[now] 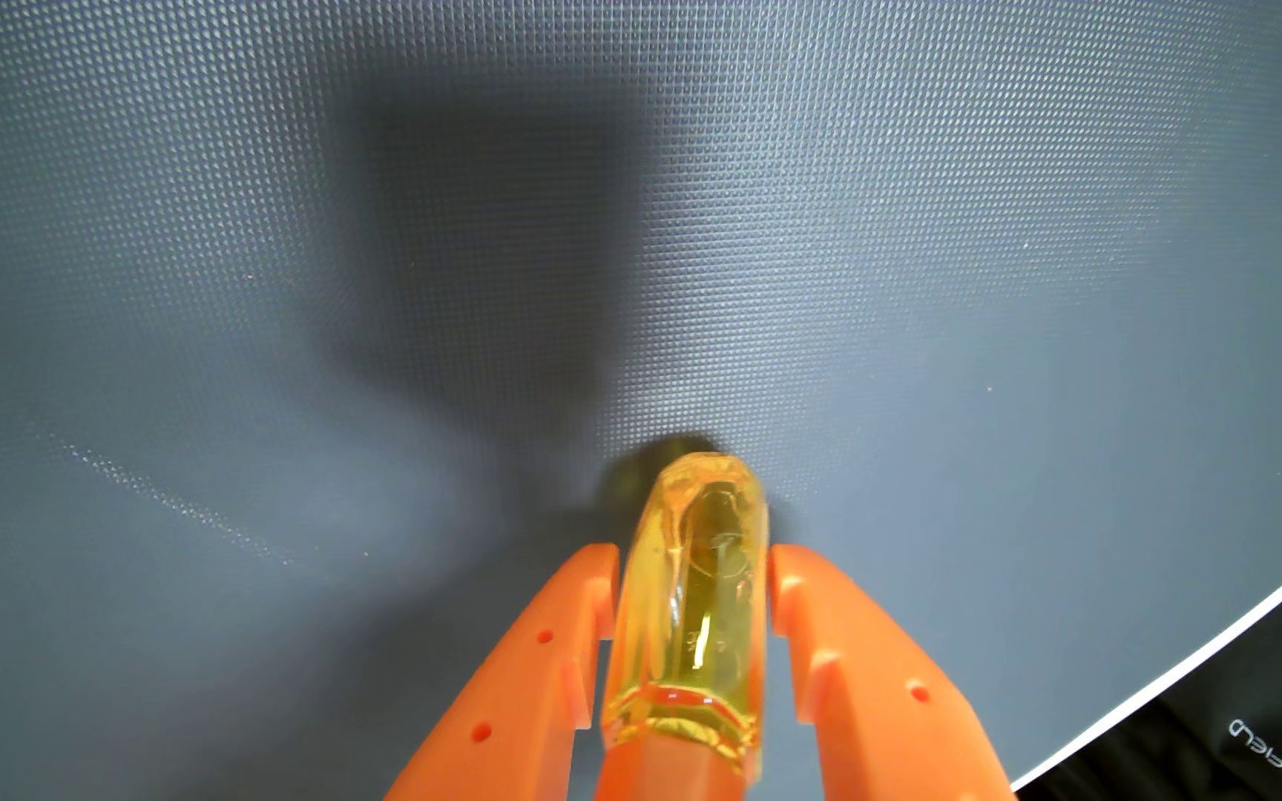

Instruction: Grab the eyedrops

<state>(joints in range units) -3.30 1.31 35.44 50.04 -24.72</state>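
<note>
Orange gripper (692,566) spread narrowly around the eyedrops (688,601), a clear yellow bottle standing between the two fingers with its far end down on the grey textured mat (237,231); both fingertips sit against its sides, so already pinched. To finish well: keep centred, keep the grip even on the bottle's flat-looking sides, avoid nudging it sideways since a smooth narrow body likely tips or slips, then lift straight. Counted in the wrist view: one bottle, one gripper with two fingers, one mat, one white-edged dark surface (1239,739) at lower right
</note>
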